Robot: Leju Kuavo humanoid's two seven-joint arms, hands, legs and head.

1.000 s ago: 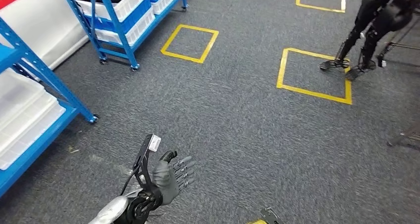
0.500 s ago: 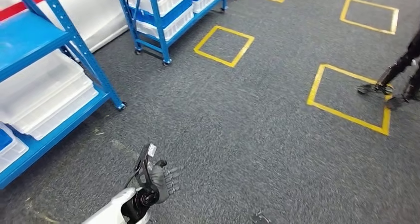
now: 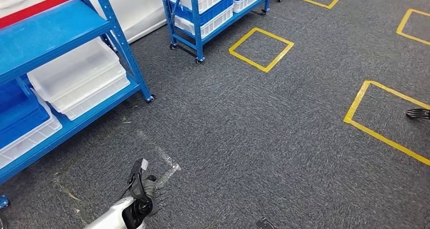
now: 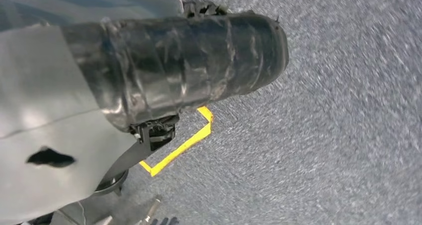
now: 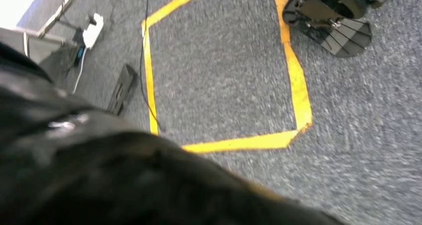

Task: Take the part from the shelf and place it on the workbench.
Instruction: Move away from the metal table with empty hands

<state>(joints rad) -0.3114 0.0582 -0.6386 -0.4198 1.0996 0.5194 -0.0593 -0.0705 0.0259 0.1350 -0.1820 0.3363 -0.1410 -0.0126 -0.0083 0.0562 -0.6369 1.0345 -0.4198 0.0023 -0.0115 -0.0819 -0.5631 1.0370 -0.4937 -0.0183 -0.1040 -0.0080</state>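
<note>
Fingers [image 3: 154, 191] of left hand [image 3: 148, 192] loosely spread, holding nothing, low over grey carpet floor [image 3: 263, 138]. Right hand: state cannot tell. Part not discernible; presumably in white plastic bins [image 3: 76, 77] on blue steel shelf [image 3: 56, 31]. Probably light, rigid; grip bin rim. Versus half a second ago: view swung, shelf nearer.
</note>
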